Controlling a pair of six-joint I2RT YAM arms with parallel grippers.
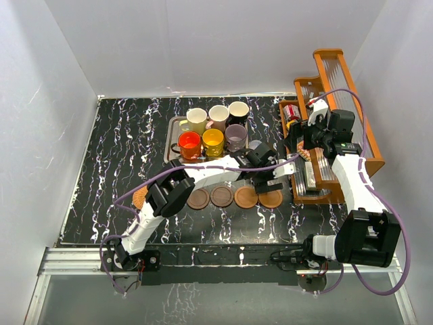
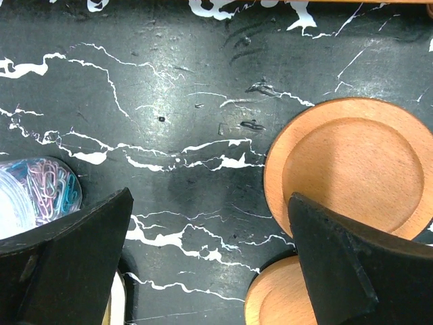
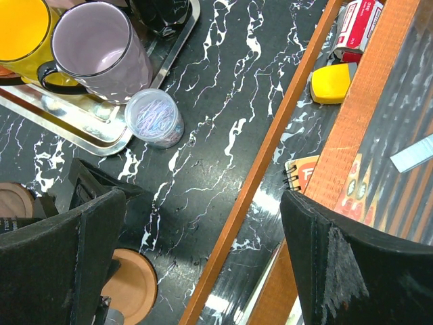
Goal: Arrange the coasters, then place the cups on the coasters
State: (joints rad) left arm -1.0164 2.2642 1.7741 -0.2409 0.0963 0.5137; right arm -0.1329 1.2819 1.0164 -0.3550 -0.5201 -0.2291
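Six cups stand on a steel tray: cream-yellow, pink, black, red-orange, yellow-orange and purple-grey. Several wooden coasters lie in a row in front of it, from a dark coaster to a light coaster. A wicker coaster shows half hidden under the left arm. My left gripper hangs open just above the row's right end, over two light coasters. My right gripper is open beside the rack, holding nothing.
A small clear jar of paper clips stands by the tray's corner, close to the left gripper. A wooden rack with a notebook, a tin and small items fills the right side; its rail runs under the right gripper.
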